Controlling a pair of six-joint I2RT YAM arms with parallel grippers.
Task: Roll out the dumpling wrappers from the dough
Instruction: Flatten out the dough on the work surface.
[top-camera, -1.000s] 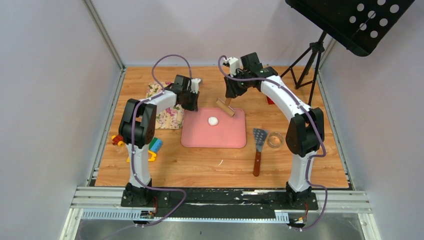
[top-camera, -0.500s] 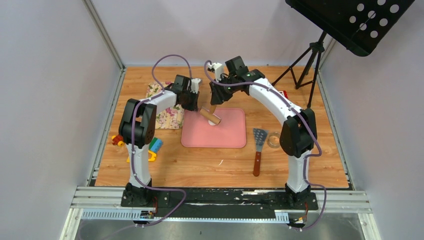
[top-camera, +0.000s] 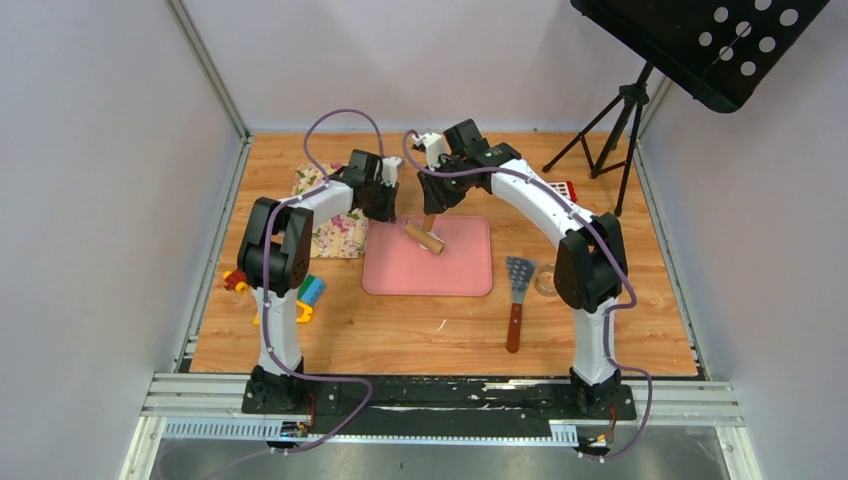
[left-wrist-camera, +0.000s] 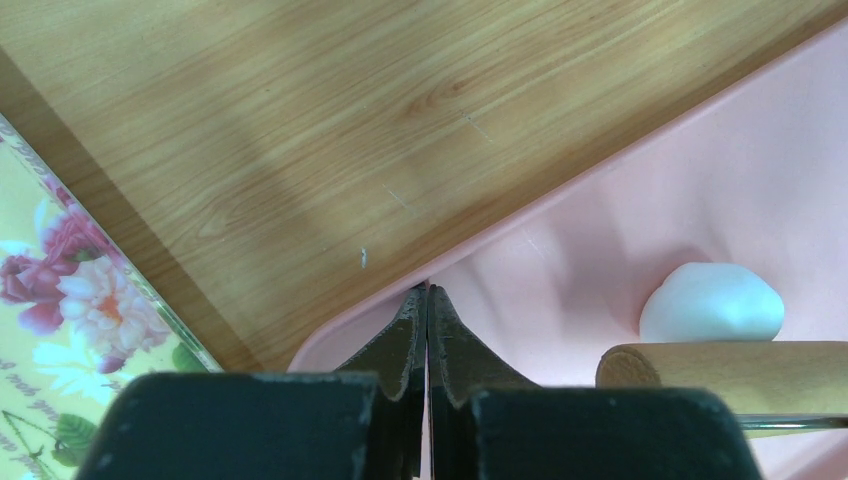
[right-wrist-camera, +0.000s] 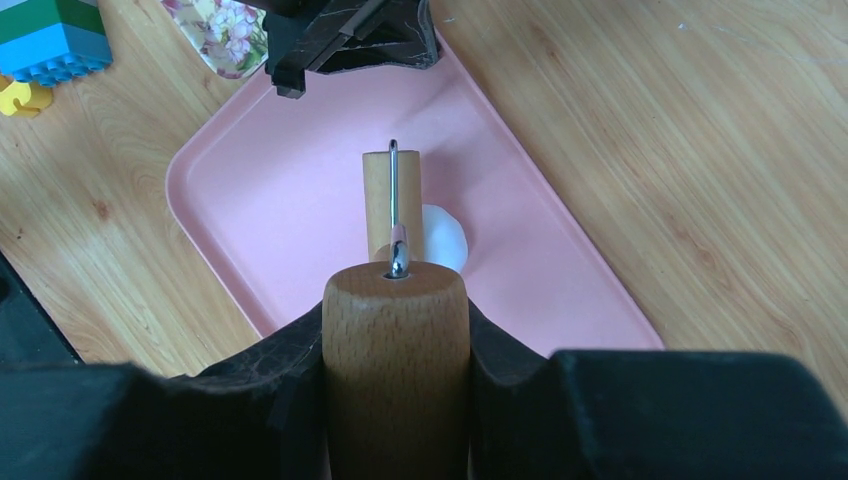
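Note:
A small white ball of dough (right-wrist-camera: 447, 238) (left-wrist-camera: 712, 300) lies on the pink mat (top-camera: 460, 270) (right-wrist-camera: 260, 200). My right gripper (right-wrist-camera: 395, 330) (top-camera: 432, 205) is shut on the wooden handle of a rolling pin. Its roller (right-wrist-camera: 391, 200) (top-camera: 427, 238) (left-wrist-camera: 720, 375) sits low over the mat, right against the dough ball, which it partly hides in the top view. My left gripper (left-wrist-camera: 427, 295) (top-camera: 385, 205) is shut, its tips pressed at the mat's far left corner rim. No dumpling wrappers are in view.
A floral cloth (top-camera: 335, 228) lies left of the mat, with toy blocks (top-camera: 310, 290) nearer the front. To the mat's right lie a spatula (top-camera: 517, 292) and a small clear ring (top-camera: 549, 280). A tripod stand (top-camera: 610, 130) rises at the back right.
My right arm has swung left and brought the rolling pin down from the mat's far edge onto the dough ball. The left arm has stayed put.

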